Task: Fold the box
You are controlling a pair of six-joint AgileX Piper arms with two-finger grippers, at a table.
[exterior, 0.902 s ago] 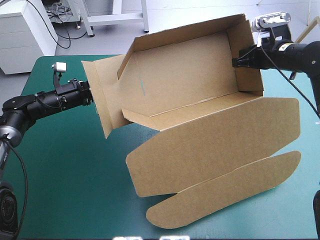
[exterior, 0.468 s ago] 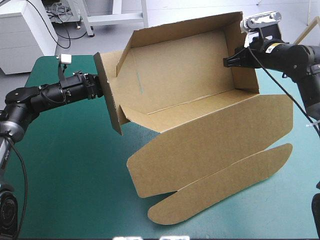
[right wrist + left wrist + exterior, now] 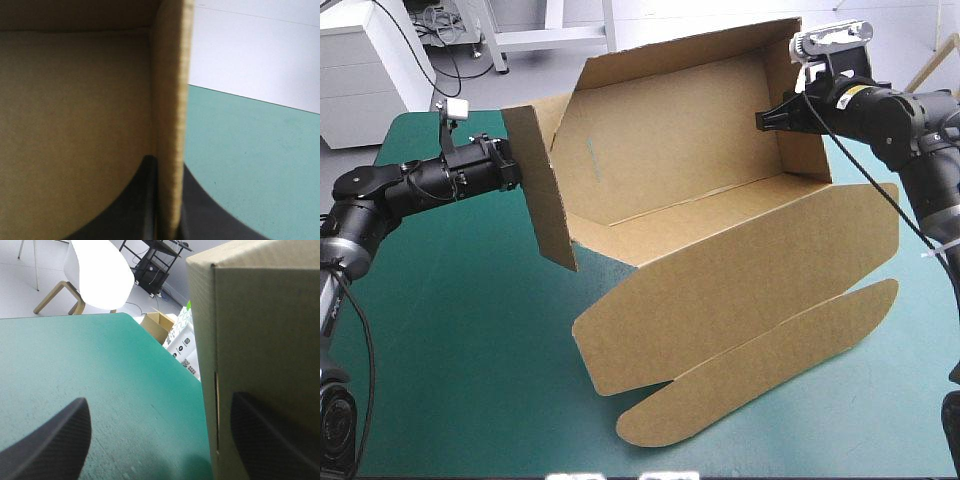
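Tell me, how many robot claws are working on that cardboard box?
2. The left gripper, open, is at the left end wall of the box; the right gripper is shut on its right end wall.

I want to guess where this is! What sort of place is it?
Probably a robot lab: the left hand and right hand handle a brown box on a teal-green table.

Our left gripper (image 3: 513,166) and right gripper (image 3: 763,121) sit at opposite end walls of the tilted brown box (image 3: 690,170).
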